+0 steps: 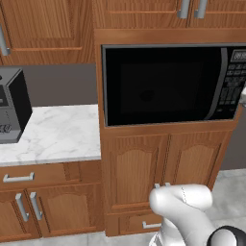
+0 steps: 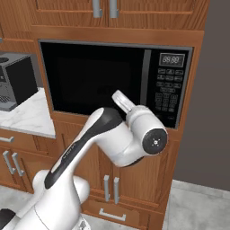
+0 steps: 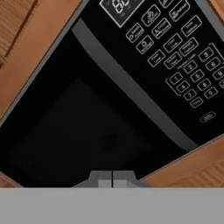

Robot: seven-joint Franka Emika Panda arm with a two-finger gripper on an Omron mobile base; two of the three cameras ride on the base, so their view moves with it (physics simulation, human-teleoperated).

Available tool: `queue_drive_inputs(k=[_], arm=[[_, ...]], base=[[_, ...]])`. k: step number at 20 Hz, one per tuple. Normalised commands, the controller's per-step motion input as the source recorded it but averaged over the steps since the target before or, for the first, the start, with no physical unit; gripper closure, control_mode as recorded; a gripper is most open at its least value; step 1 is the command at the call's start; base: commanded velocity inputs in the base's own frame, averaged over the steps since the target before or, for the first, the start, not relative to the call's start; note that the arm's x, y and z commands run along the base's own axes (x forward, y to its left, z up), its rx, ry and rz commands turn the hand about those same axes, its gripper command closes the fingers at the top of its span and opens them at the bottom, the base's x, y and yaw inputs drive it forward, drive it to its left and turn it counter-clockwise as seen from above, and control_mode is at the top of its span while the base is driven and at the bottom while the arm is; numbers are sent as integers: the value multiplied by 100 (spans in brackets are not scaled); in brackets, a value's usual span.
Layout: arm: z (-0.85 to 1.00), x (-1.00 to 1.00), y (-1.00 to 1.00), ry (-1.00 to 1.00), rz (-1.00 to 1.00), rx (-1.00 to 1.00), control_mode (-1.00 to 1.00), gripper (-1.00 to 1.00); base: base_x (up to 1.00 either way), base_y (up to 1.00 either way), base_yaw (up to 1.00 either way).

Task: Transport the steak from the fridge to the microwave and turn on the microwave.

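The wide black microwave (image 1: 163,86) (image 2: 94,76) is built into wooden cabinetry, and its dark glass door is closed. Its keypad (image 2: 168,90) (image 3: 175,48) sits on the right side under a small display. In the hand view my gripper (image 3: 112,177) is shut, its two fingertips pressed together with nothing between them. It points at the lower part of the door glass (image 3: 78,131), left of the door's grey handle strip (image 3: 131,92). My arm (image 2: 108,134) reaches up in front of the microwave. The steak and the fridge are out of view.
A smaller black countertop appliance (image 1: 12,103) (image 2: 15,81) stands on the white marble counter (image 1: 57,134) to the left. Wooden cabinet doors (image 1: 163,168) lie below the microwave and more cabinets (image 2: 103,11) above. A grey wall (image 2: 211,112) closes the right side.
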Motion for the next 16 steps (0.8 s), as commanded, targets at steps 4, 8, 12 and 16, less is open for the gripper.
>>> queue_drive_inputs(k=[4,8,12,16], arm=[[0,0,-31,0,-3,19,-100,100],[0,0,-30,0,-2,16,-100,100],[0,0,-25,0,0,11,-100,100],[0,0,-17,2,0,9,-100,100]], base=[[0,0,0],[0,0,0],[0,0,0],[0,0,0]])
